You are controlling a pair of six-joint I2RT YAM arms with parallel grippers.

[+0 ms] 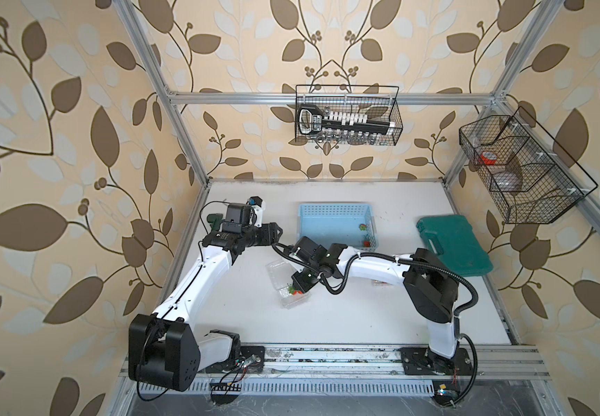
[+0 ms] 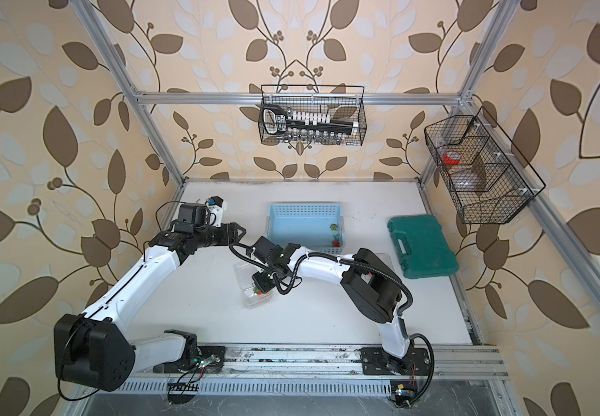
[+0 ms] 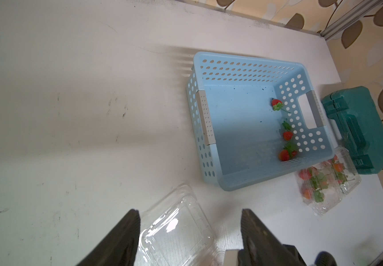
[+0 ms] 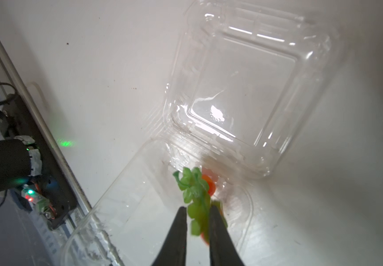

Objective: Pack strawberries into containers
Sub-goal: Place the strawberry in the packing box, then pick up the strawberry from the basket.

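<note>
Clamshells point(image 3: 176, 230) x3: one lying open, two more with berries inside next to the teal case point(image 1: 453, 245) (x1). Strawberries point(image 3: 287, 135) in the blue basket point(image 3: 243, 64) (x1): three clear, possibly a fourth half hidden behind leaves. The open clamshell has at least two in the right wrist view. Berries in the other two clamshells are too blurred to count, several in each. Wire baskets point(image 1: 349, 111) x2.

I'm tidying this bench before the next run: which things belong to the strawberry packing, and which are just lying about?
In the job: strawberries, open clear container, filled containers, blue basket holding loose berries.
Lying about: green case, back wire basket, side wire basket.
</note>
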